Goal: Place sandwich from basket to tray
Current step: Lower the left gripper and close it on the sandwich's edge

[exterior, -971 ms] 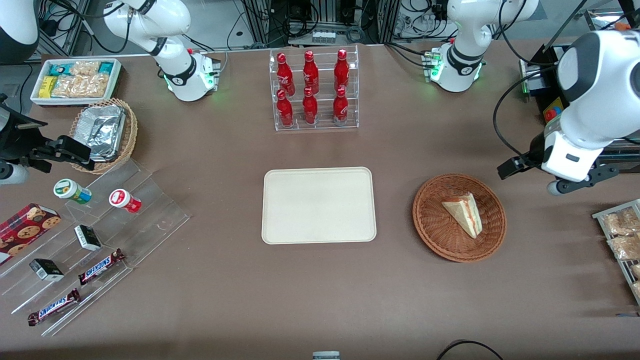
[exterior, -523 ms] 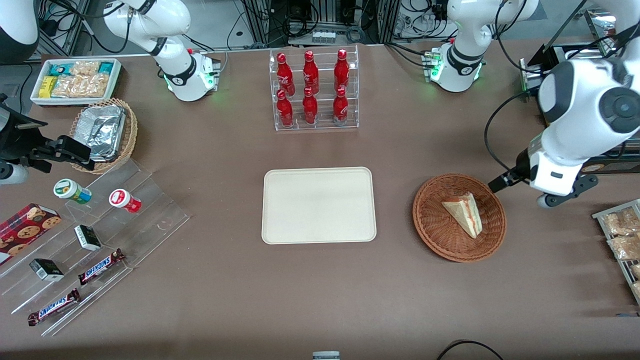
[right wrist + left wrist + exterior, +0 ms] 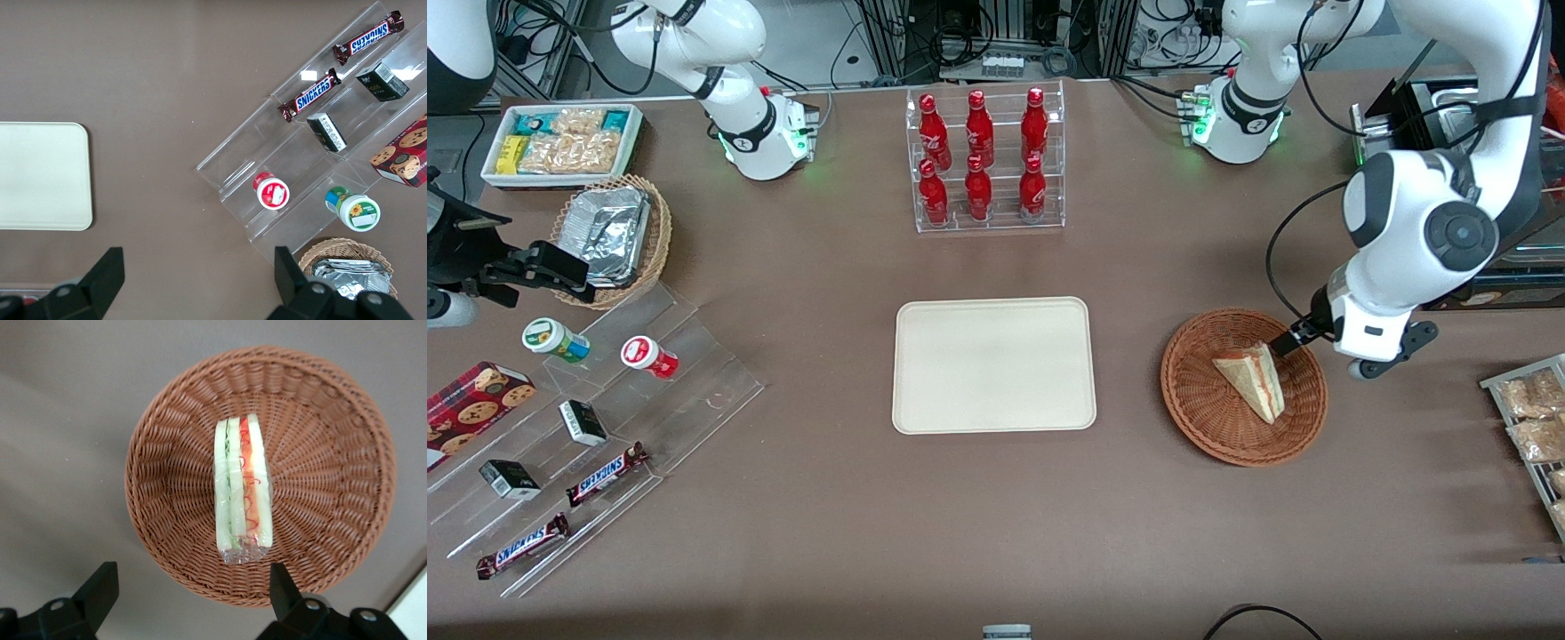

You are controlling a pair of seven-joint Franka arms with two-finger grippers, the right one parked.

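- Reddish-brown wicker: the basket (image 3: pixel 1244 388) sits at the front view's right, and in it lies the sandwich (image 3: pixel 1253 380), untouched.
- My gripper (image 3: pixel 190 593) hangs above it with jaws apart, empty; the sandwich's (image 3: pixel 241 488) wrapped end lies below and ahead of my fingertips (image 3: pixel 100 587).
- The cream tray (image 3: pixel 994 365) lies mid-frame, well apart.

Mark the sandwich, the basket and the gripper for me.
sandwich (image 3: pixel 241 490): left wrist view, filling edge.
basket (image 3: pixel 1199 411): front view, woven rim.
gripper (image 3: pixel 190 593): left wrist view, midway between open fingertips, above the basket's rim.
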